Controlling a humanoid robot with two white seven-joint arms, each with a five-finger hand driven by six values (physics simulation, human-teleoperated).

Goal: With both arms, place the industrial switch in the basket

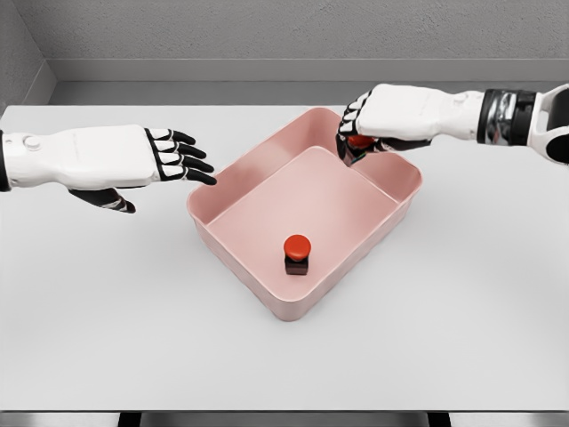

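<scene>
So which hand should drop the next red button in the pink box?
The right hand. It already holds a switch over the basket's far rim. The left hand is open, holds nothing, and sits outside the basket.

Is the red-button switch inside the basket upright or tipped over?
Upright: the switch stands on the floor of the pink basket, red button on top of its dark base.

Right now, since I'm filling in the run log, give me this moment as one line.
left hand open, beside basket | right hand shut on switch above far rim | second switch upright in basket
</scene>
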